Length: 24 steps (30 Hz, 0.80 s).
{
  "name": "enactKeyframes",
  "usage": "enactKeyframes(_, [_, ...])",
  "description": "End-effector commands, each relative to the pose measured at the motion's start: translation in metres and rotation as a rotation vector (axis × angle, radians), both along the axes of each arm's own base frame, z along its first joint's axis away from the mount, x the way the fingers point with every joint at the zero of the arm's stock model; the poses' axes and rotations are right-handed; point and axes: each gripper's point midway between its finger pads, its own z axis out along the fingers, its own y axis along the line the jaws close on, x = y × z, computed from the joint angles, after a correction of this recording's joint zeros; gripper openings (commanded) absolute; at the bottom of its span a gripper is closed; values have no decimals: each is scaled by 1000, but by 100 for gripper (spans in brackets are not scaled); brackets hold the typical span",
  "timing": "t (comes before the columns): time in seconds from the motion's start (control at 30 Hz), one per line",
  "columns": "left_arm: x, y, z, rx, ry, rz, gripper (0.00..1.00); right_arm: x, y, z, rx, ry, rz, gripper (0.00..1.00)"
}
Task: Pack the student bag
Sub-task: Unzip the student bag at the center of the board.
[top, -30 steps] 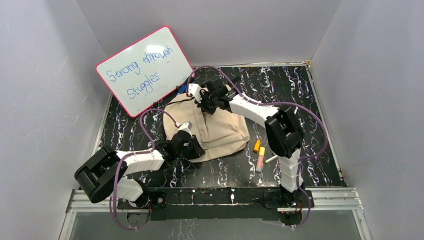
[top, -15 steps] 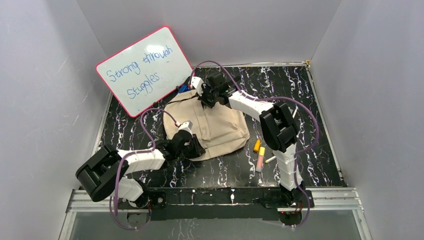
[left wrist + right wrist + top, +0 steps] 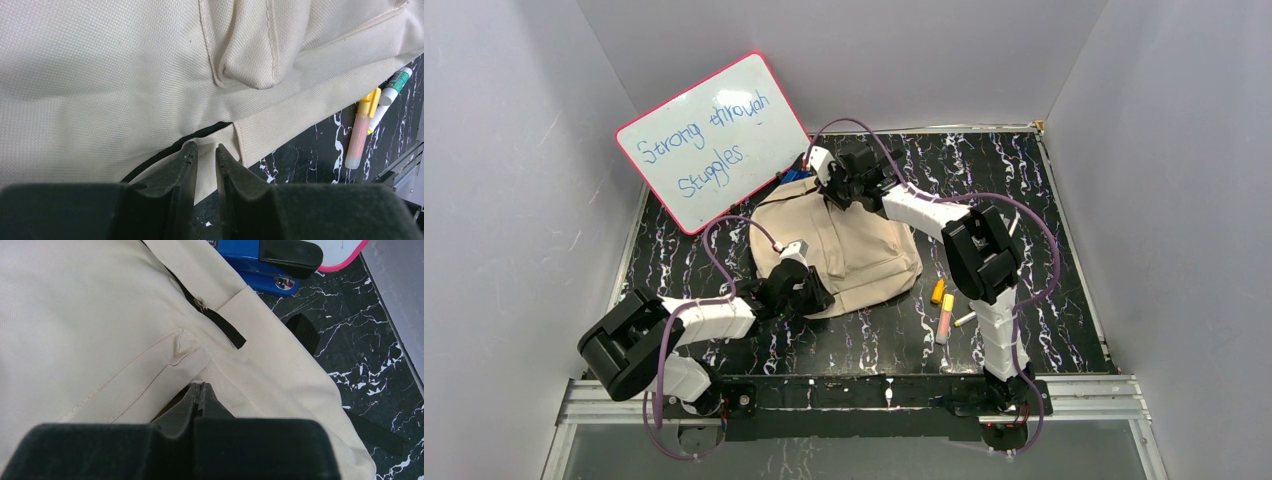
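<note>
Left of the student bag (image 3: 844,255) and a little beyond it, a pink-framed whiteboard (image 3: 714,140) with blue handwriting leans against the wall, its lower corner near the bag's far left edge. Just beside that corner, a blue and black stapler (image 3: 270,262) sits touching or nearly touching the bag's far edge, with a black strap (image 3: 302,332) trailing onto the black marbled table (image 3: 1044,200) close by. At the bag's near left edge the left gripper (image 3: 206,149) reaches in low, its fingers (image 3: 182,165) drawn close and pinching a flap of beige cloth beside a dark seam line. The bag lies flat at the middle of the table, beige woven fabric, rumpled into a raised fold around a stitched front pocket. A dark zipper (image 3: 200,305) with a small metal pull runs across its far side. Its inside is hidden, so what it holds cannot be told. At the bag's far edge the right gripper (image 3: 200,387) has its fingers pressed together, tips against the cloth next to a stitched pocket corner; whether any fabric is caught between them cannot be told. Right of the bag, near its near right corner, lie an orange marker (image 3: 937,291), a pink highlighter (image 3: 361,132) with a yellow cap, and a white pen (image 3: 395,85), close together on the table.
</note>
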Motion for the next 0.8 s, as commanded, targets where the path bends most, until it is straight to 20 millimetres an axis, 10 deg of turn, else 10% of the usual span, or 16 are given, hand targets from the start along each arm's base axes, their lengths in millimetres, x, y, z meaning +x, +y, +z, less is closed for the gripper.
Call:
enactKeyframes(0.0, [-45,58,-61,273,189,5,20,44,-6,83,119,-261,-94,0])
enactKeyframes(0.27, [-46,58,-61,276,189,2,20,56,-16,77,50,-304,-143,3])
enactKeyframes(0.4, [-43,58,-56,276,178,10,20,50,-21,85,55,-312,-143,24])
enactKeyframes(0.77, [-4,45,34,223,-23,42,29,-14,-57,123,199,-194,-216,56])
